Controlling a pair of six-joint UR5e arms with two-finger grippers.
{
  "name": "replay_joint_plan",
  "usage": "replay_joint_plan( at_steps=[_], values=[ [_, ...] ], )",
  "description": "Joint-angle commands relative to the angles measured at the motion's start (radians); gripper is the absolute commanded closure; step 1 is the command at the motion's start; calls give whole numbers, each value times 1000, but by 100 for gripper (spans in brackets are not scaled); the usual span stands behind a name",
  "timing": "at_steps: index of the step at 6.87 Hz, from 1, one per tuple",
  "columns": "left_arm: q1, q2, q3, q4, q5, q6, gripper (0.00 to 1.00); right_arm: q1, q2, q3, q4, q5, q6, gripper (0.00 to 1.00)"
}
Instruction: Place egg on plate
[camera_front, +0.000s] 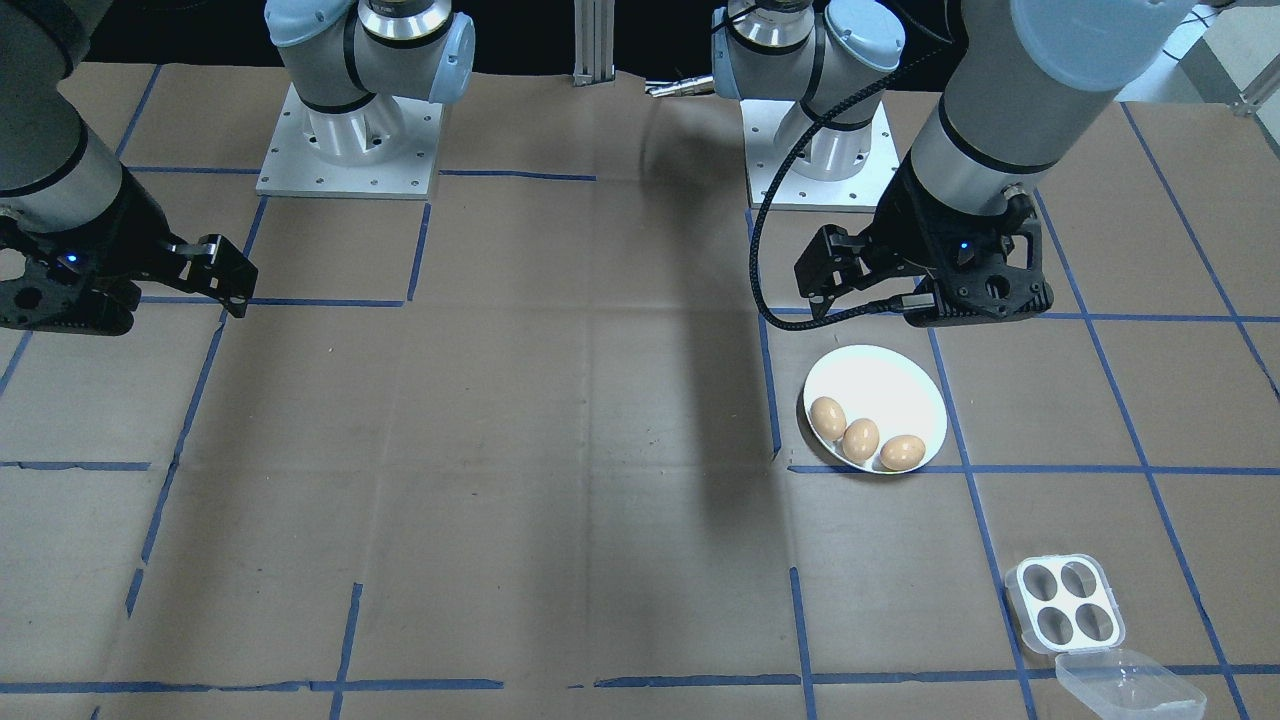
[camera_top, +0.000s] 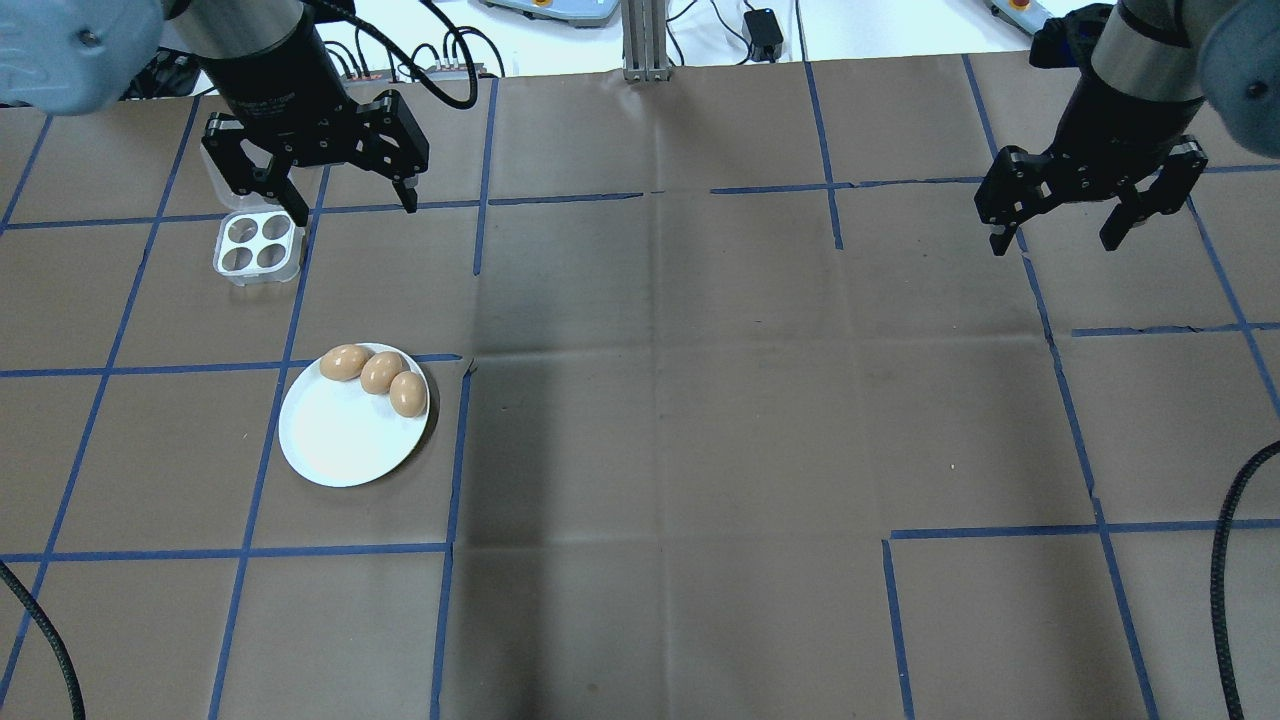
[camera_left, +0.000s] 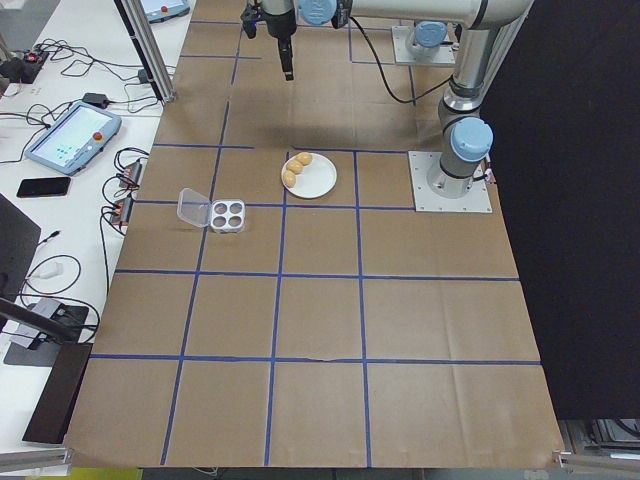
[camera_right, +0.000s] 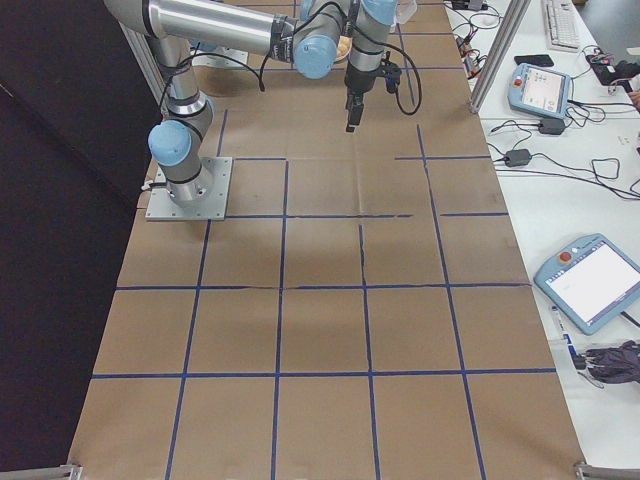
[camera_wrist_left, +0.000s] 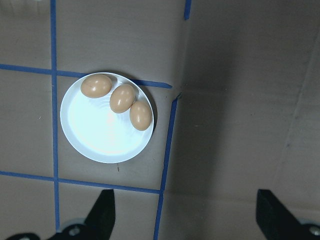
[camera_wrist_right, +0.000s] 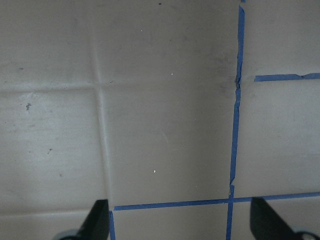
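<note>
eggs (camera_top: 375, 372), three of them, lie touching in a row along one edge of the plate (camera_top: 340, 445), so the placing looks done from here. both arms hang high, apart from everything. the left gripper (camera_top: 315, 165) has its jaws spread wide and nothing between them, the right gripper (camera_top: 1085, 205) the same. if any step is left, i'd say it's only to keep the left arm lifting straight up, clear of the plate rim, so nothing rolls. further off, the clear egg box (camera_top: 258, 245) sits with its lid flipped back and all four cups empty.
</note>
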Motion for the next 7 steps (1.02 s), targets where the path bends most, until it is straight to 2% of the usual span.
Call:
replay_joint_plan(
  at_steps=[1, 2, 7],
  values=[
    [1, 5, -43, 55, 1, 21, 1, 0, 0, 0, 1, 0, 0, 0],
    [1, 11, -57, 98, -1, 21, 1, 0, 0, 0, 1, 0, 0, 0],
    [1, 6, -53, 102, -2, 20, 1, 0, 0, 0, 1, 0, 0, 0]
  ],
)
